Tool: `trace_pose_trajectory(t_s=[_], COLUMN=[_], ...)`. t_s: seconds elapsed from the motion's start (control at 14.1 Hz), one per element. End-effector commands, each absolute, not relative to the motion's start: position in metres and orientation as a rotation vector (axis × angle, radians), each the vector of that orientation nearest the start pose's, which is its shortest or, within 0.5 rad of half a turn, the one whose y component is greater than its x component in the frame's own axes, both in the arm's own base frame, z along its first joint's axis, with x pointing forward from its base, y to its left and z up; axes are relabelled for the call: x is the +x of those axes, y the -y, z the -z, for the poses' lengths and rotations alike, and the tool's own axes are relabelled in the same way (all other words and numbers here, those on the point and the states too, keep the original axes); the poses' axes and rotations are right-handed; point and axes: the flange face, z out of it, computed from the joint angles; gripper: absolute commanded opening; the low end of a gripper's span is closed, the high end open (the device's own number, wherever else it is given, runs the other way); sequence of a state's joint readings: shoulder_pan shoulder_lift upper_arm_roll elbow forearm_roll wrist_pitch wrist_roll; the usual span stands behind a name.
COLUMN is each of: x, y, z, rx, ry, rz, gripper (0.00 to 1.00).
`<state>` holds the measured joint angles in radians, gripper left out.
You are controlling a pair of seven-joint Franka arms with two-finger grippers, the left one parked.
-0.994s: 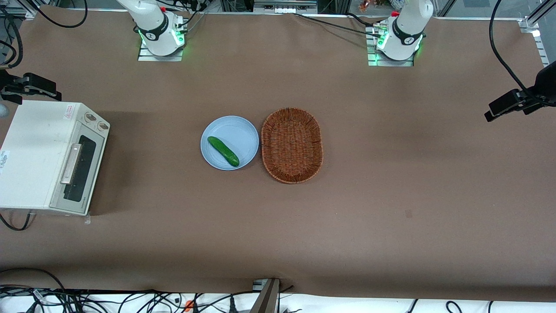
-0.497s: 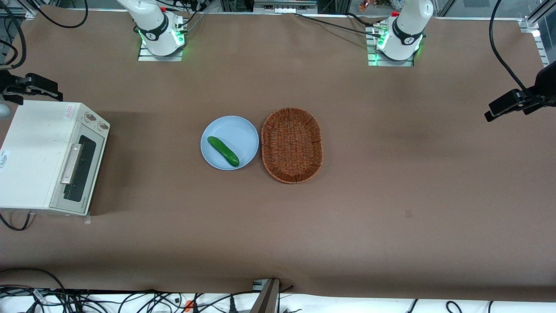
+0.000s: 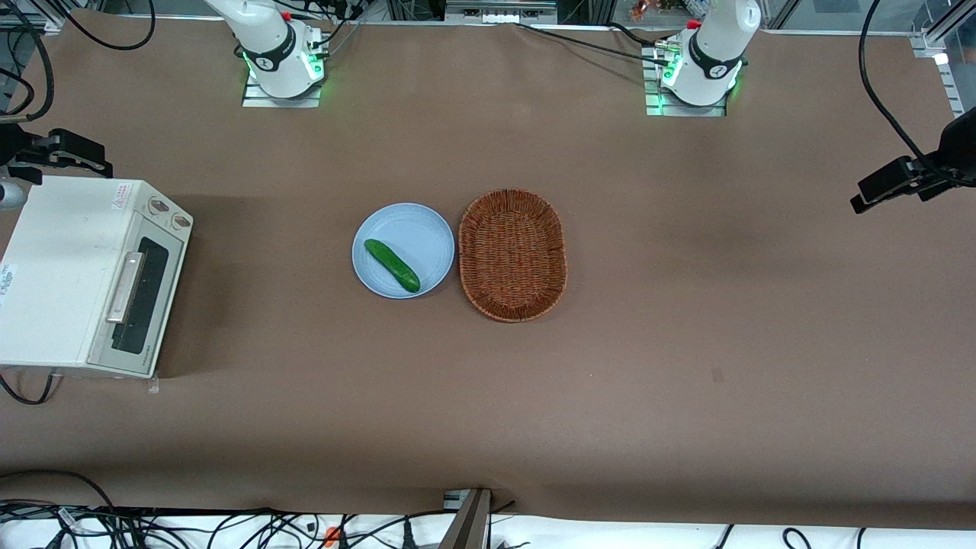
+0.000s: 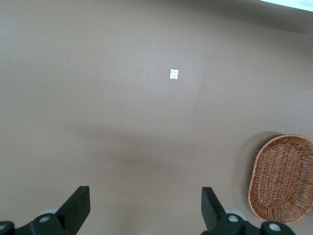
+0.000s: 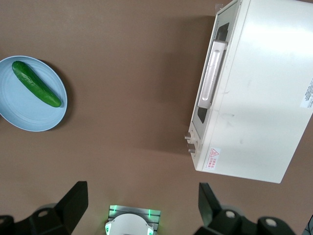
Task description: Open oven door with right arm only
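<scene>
The white two-knob toaster oven (image 3: 69, 267) stands at the working arm's end of the table. The oven door (image 3: 141, 301), a silver frame with a dark window and a silver bar handle (image 3: 126, 286), is shut flat against the oven's front. The right arm's black gripper (image 3: 76, 156) hangs high above the table, a little farther from the front camera than the oven's top. In the right wrist view the gripper (image 5: 141, 201) is open and empty, its fingers (image 5: 73, 199) wide apart, looking down on the oven (image 5: 254, 98), its door and handle (image 5: 212, 73).
A light blue plate (image 3: 423, 229) with a green cucumber (image 3: 391, 264) lies mid-table, with a brown wicker basket (image 3: 512, 254) beside it. The plate (image 5: 19, 110) and cucumber (image 5: 36, 83) also show in the right wrist view. The right arm's base (image 3: 278, 61) stands at the table's back edge.
The right gripper still hangs near the oven's top edge. The oven door stays shut; nothing has moved.
</scene>
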<state>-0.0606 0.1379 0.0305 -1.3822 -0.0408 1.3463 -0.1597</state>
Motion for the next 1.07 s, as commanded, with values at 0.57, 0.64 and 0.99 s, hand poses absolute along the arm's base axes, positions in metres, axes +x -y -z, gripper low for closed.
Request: trace_pose_trajectory(t_s=[0.57, 0.64, 0.99], x=[0.571, 0.571, 0.582], y=[0.021, 0.021, 0.007], z=[-0.618, -0.618, -0.59], rx=[-3.158, -3.156, -3.138], ry=[0.197, 0.197, 0.237], rz=[-0.276, -0.278, -0.353], gripper=[1.0, 1.0, 1.0])
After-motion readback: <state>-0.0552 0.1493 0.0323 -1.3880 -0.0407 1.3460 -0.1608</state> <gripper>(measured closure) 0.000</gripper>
